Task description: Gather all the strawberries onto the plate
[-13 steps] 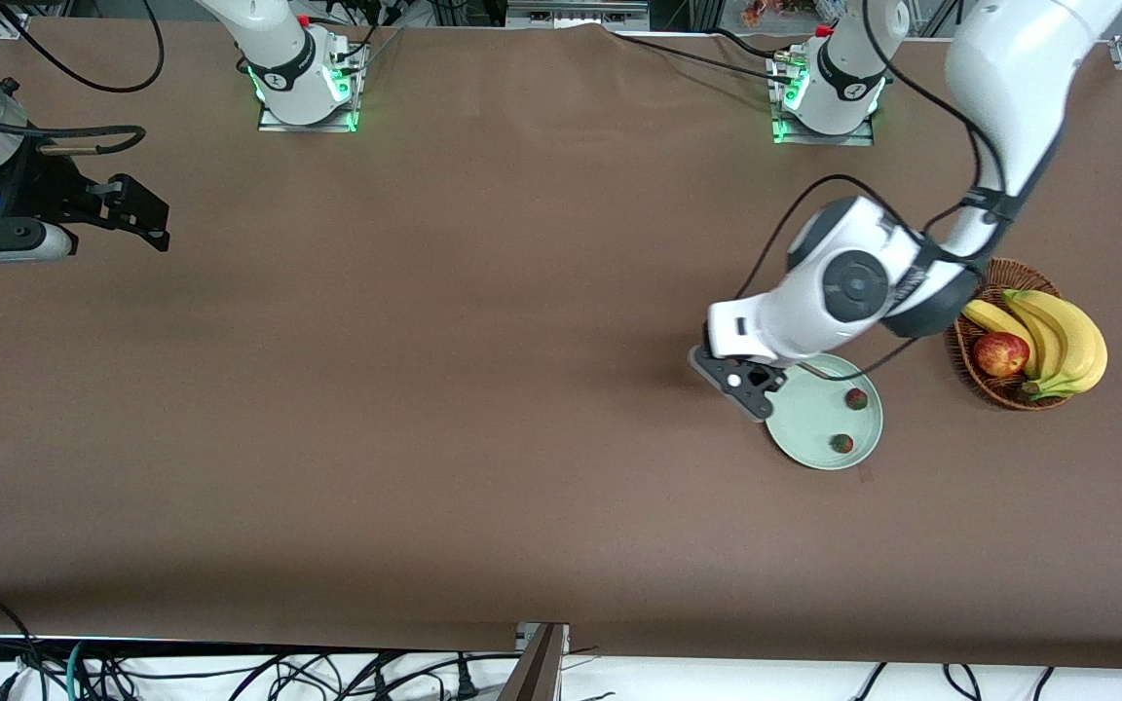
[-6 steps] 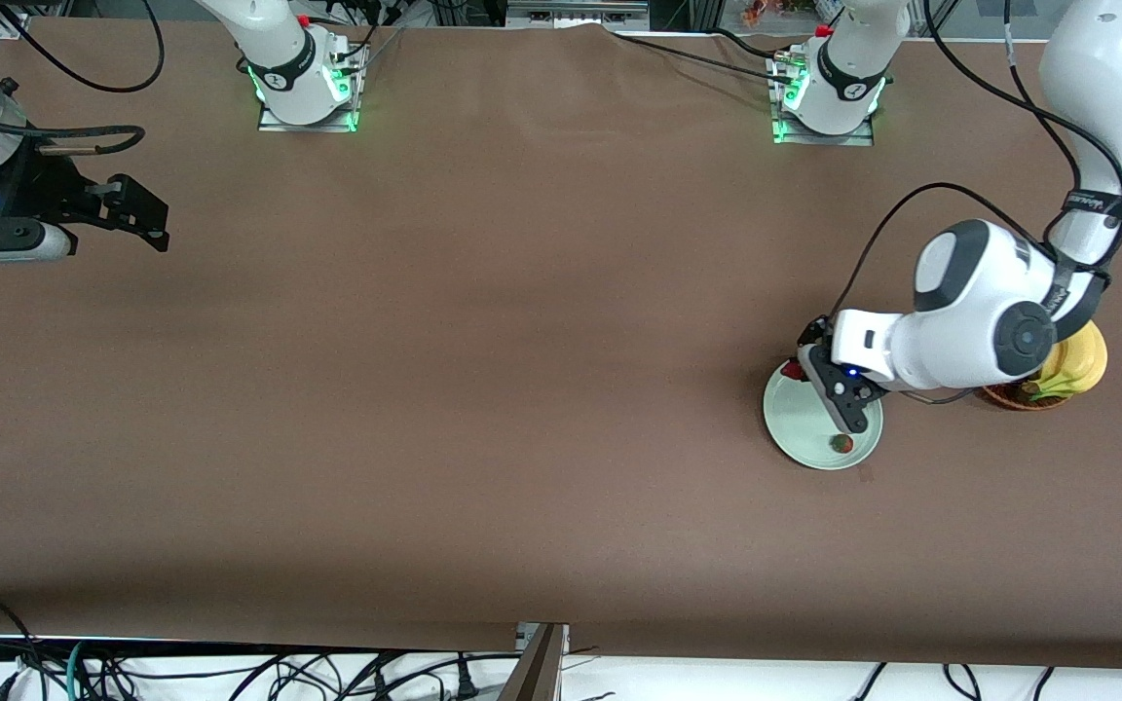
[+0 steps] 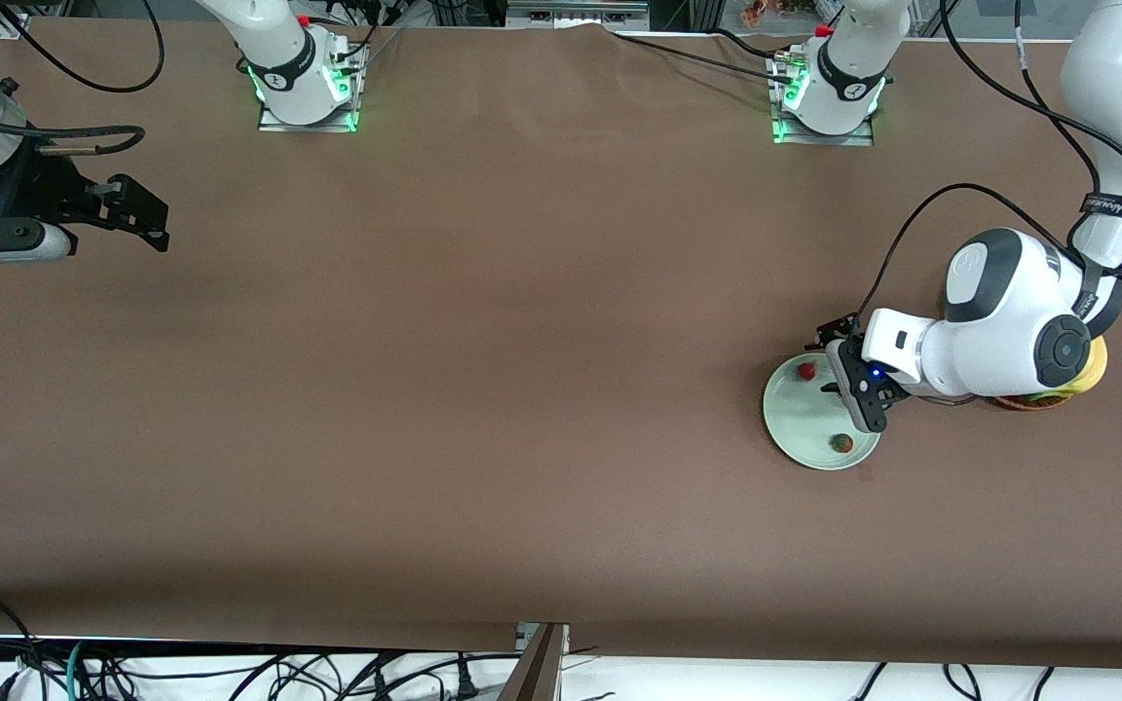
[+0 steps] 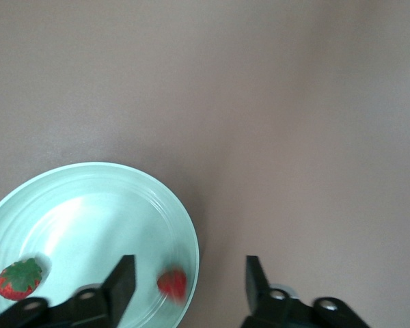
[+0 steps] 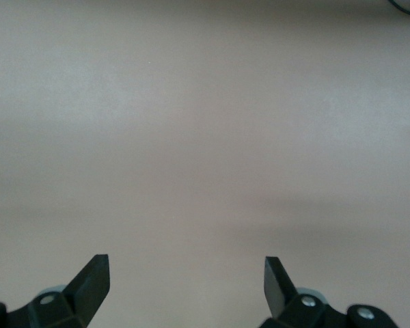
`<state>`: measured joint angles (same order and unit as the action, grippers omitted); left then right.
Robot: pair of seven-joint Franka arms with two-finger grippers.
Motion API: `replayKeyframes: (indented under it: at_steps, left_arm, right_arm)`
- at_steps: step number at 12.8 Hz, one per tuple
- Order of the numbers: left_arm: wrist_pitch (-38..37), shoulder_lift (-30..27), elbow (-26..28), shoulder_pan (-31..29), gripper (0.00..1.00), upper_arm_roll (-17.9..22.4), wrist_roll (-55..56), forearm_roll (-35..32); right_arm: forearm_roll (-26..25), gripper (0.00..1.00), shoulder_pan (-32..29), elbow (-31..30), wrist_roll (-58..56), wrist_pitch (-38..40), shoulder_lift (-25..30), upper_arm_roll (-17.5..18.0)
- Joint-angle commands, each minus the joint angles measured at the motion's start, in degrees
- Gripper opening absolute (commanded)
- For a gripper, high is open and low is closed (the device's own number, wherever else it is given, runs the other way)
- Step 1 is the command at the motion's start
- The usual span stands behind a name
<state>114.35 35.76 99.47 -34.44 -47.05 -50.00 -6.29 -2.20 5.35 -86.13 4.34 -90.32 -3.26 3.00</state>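
The pale mint-green plate [image 3: 795, 421] lies at the left arm's end of the table. One strawberry [image 3: 806, 370] lies near the plate's rim, farther from the front camera. A second strawberry [image 3: 842, 443] lies near the rim nearer that camera. A third is hidden under the left arm. My left gripper [image 3: 850, 382] hangs open and empty over the plate. In the left wrist view a blurred strawberry [image 4: 171, 283] lies on the plate [image 4: 89, 205] below my open left gripper [image 4: 190, 280], and another strawberry [image 4: 18, 279] lies beside it. My right gripper [image 3: 147, 222] waits open [image 5: 186, 280] over bare table at the right arm's end.
A brown wicker basket [image 3: 1027, 401] with a banana [image 3: 1097, 362] stands beside the plate, toward the left arm's end, mostly covered by the left arm. Brown table surface stretches between the two arms.
My left gripper moved from the plate's edge across the plate toward the basket and opened. A strawberry it carried now lies on the plate. The right arm has not moved.
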Motion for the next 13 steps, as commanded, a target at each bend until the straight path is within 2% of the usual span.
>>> replayKeyframes:
  at_steps: [1,4,6,8,10,13]
  left_arm:
    - [-1.66,-0.86,0.2,-0.89,1.0,-1.03,-1.33,3.37]
    - [-8.41,-1.13,-3.48,-0.89,1.0,-1.2,1.3,4.62]
    - [-13.52,-1.39,-6.38,-0.45,1.0,-1.99,7.17,4.62]
    - [-18.35,-2.44,-8.75,-0.62,1.0,-4.1,15.86,4.44]
    - [-22.92,-4.2,-10.95,-0.1,1.0,-4.36,23.95,4.44]
    - [-25.92,-8.24,-10.96,0.69,1.0,-7.43,38.61,3.57]
  right_arm:
    - [-0.52,1.0,-0.95,1.14,-0.21,0.59,-0.34,0.95]
    - [-0.52,1.0,-0.95,1.22,-0.21,0.5,-0.34,0.95]
    - [-0.52,1.0,-0.95,1.22,-0.3,0.58,-0.34,0.95]
    - [-0.52,1.0,-0.95,1.22,-0.3,0.58,-0.34,0.95]
    - [-0.52,1.0,-0.95,1.22,-0.3,0.59,-0.34,0.95]
    - [-0.52,1.0,-0.95,1.22,-0.3,0.59,-0.34,0.95]
